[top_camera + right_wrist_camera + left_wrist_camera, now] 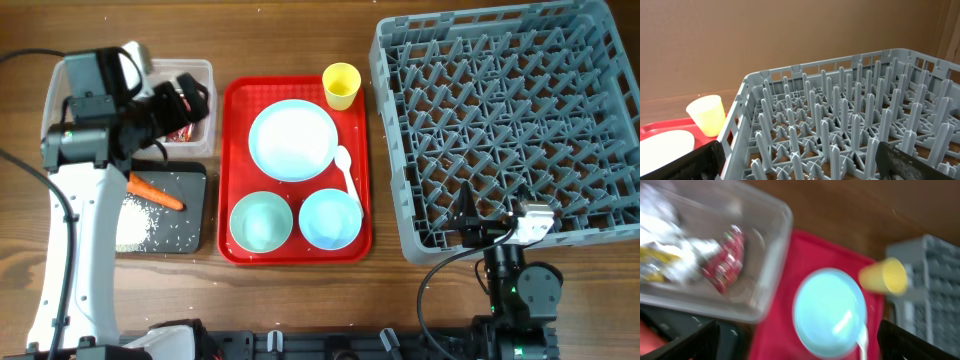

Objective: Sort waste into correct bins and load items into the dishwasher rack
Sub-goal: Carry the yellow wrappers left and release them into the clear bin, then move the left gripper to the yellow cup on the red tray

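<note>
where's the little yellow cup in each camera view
Overhead: yellow cup at the top right corner of the red tray, just left of the rack.
Left wrist: blurred, right of centre, between the blue plate and the rack.
Right wrist: lower left, beside the rack's left wall.
Shared landmark: the grey rack, next to the cup in all three.

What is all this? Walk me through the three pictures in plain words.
Two robot arms work at a wooden table. One picture looks down from above; the other two come from cameras on each wrist. The left gripper hangs open over a clear tub of wrappers; the right gripper, also open, waits by the grey rack. A black tray holds a carrot and rice. A red tray carries a plate, two bowls and a spoon, a yellow cup at its corner. Nothing is held.
</note>
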Tool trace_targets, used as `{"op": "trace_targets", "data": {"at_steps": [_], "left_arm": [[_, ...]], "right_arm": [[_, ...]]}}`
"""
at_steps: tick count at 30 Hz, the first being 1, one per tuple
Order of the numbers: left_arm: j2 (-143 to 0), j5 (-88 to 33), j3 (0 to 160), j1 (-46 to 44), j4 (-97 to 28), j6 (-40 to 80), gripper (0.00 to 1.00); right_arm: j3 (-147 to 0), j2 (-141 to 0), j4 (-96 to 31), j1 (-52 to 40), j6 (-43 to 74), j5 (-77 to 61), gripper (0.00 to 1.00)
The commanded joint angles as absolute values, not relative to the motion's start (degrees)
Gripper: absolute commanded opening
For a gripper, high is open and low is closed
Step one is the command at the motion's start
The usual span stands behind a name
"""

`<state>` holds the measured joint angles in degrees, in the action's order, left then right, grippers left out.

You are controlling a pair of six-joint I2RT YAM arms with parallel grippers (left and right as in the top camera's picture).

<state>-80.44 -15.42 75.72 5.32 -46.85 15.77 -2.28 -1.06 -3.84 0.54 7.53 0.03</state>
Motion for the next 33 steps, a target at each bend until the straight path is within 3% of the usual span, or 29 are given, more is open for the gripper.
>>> {"op": "trace_targets", "data": {"at_steps": [1, 3, 6, 10, 18, 33], "left_arm": [[-80.5, -22.0, 76.1, 0.8, -52.2, 16.7, 1.00], [-80.5, -22.0, 76.1, -1.2, -54.1, 16.7, 0.99], [-80.5, -22.0, 76.0, -4.9, -55.1, 16.8, 0.91], [-81.7, -20.6, 76.0, -11.1, -55.2, 17.6, 0.67], [-86.4, -4.8, 76.0, -21.5, -58.2, 24.1, 0.65], [-87.7, -3.2, 76.0, -23.3, -55.9, 24.3, 0.74]], "right_arm": [[-2.1, -1.2, -3.7, 0.3, 7.9, -0.5, 1.00], [-2.1, -1.2, -3.7, 0.3, 7.9, -0.5, 1.00], [-2.1, -1.2, -3.7, 0.3, 7.9, -0.5, 1.00], [-2.1, -1.2, -3.7, 0.3, 7.9, -0.5, 1.00], [-2.1, -1.2, -3.7, 0.3, 7.9, -0.5, 1.00], [-2.1, -1.2, -3.5, 0.3, 7.9, -0.5, 1.00]]}}
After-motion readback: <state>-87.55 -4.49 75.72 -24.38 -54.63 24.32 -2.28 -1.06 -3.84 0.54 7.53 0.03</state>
